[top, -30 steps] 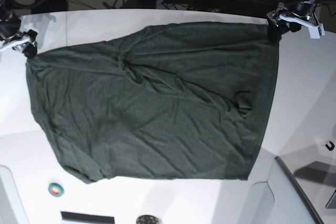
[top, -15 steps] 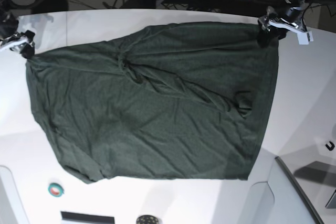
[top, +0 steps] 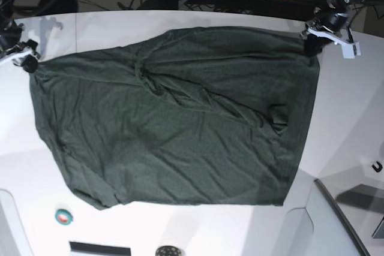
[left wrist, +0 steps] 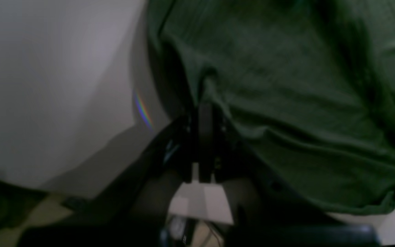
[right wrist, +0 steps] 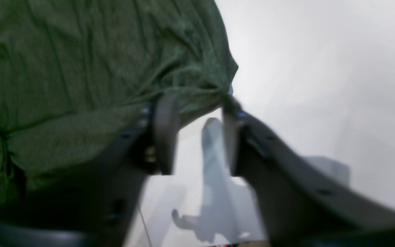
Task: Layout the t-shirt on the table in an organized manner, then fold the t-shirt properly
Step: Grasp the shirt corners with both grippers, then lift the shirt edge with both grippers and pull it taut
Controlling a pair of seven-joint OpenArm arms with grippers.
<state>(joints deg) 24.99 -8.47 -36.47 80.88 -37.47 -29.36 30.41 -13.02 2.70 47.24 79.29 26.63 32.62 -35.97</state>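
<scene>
— one shirt (top: 174, 124) is lying spread wide over the white table (top: 348, 118), right?

— yes, it is covering most of the middle of the table, dark green and plain, with nothing printed on it. its two far corners are reaching toward the two grippers, and its near edge is running close to the table's front.

— how is the cloth looking?

— thin and soft, and it is wrinkling all over. one bunched twist is sitting in the upper left part, a long crease is running from there toward the right, and a small dark pucker is showing near the right edge.

— what is the left gripper (top: 312, 45) doing?

— it is sitting at the shirt's far corner on the base view's right. in its own wrist view the fingers (left wrist: 205, 137) are pressing together, pinching the edge of the green cloth between them.

— and the right gripper (top: 27, 64)?

— it is at the far corner on the other side. its fingers (right wrist: 165, 133) are standing apart, with the bunched corner of the shirt lying across their tips. white table is showing in the gap below, so i cannot tell whether they have any hold of it.

— any writing or labels to read?

— none that i can make out on the shirt or the table.
</scene>
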